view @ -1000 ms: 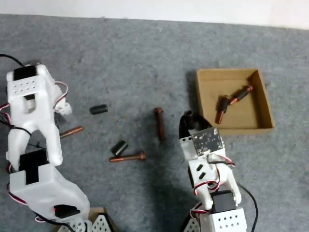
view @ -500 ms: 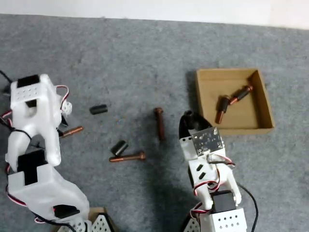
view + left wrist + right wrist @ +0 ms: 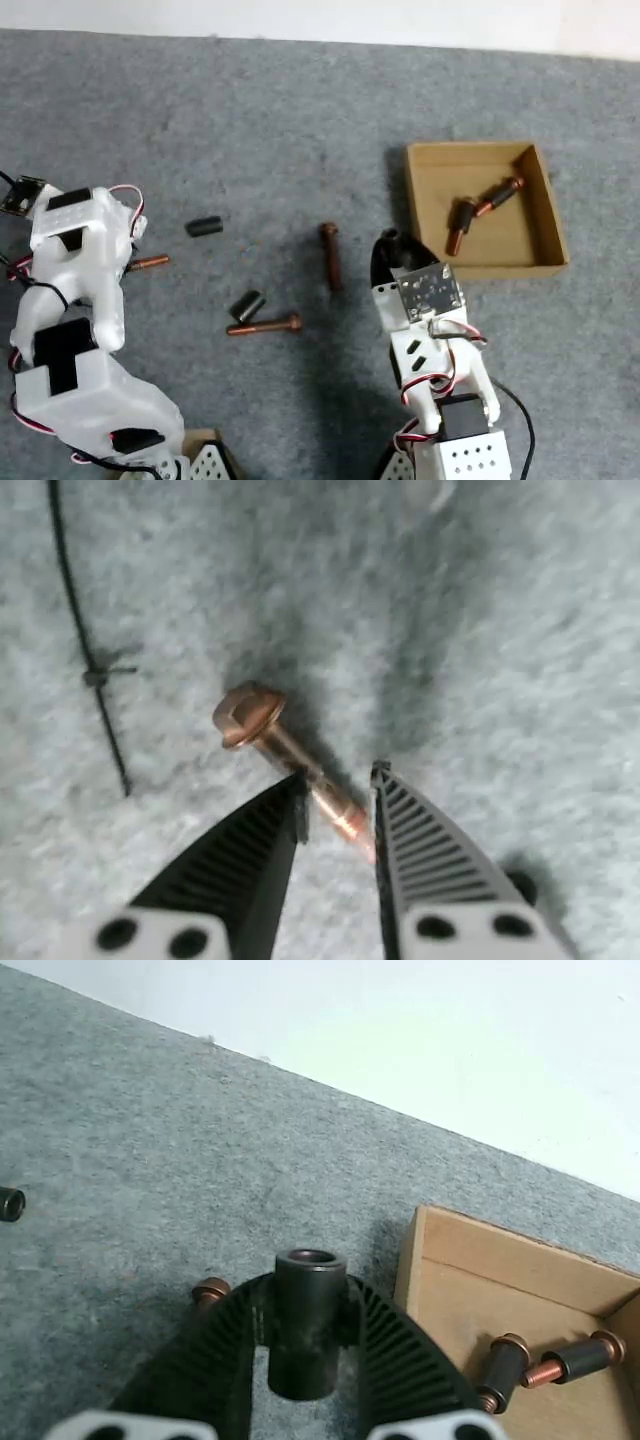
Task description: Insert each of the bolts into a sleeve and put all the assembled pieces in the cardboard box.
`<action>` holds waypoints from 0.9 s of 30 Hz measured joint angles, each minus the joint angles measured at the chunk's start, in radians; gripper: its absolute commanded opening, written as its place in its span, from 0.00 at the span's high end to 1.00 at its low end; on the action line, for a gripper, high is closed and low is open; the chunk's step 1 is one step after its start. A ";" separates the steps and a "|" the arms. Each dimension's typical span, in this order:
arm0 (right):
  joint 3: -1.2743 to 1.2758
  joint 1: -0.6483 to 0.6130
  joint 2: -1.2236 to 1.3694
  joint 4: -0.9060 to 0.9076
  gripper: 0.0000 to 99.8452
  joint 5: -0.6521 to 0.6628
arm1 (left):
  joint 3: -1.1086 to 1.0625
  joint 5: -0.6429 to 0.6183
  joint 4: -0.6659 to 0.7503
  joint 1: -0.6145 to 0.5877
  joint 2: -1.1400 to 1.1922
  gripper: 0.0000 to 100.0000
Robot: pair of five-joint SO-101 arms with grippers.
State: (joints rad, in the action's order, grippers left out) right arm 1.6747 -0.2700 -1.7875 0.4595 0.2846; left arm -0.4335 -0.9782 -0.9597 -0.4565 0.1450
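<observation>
High view: grey carpet [image 3: 250, 130], white wall [image 3: 400, 18]

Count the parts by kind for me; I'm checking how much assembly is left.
Loose bolts: 3
Empty sleeves, the last one held in the right pincer: 3
Assembled pieces in the cardboard box: 2
Total: 8

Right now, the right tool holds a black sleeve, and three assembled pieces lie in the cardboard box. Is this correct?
Not fully. The cardboard box contains two assembled pieces, not three; the second piece lies close to the first, as the high view shows. The rest is correct: the right tool holds a black sleeve.
</observation>
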 measured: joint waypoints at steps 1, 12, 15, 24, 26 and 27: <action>0.000 0.000 0.000 0.000 0.99 0.000 | -0.011 -0.003 0.017 0.000 0.000 0.89; 0.000 0.000 0.000 0.000 0.99 0.000 | -0.044 -0.029 0.110 0.000 0.000 0.89; 0.000 0.000 0.000 0.000 0.99 0.000 | -0.043 -0.043 0.121 0.000 0.009 0.89; 0.000 0.000 0.000 0.000 0.99 0.000 | -0.055 -0.049 0.121 0.000 0.014 0.89; 0.000 0.000 0.000 0.000 0.99 0.000 | -0.055 -0.049 0.121 0.000 0.014 0.89; 0.000 0.000 0.000 0.000 0.99 0.000 | -0.055 -0.049 0.121 0.000 0.014 0.89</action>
State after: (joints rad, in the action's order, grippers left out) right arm 1.6747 -0.2700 -1.7875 0.4595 0.2846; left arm -0.4887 -1.0273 -0.8385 -0.4565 0.1588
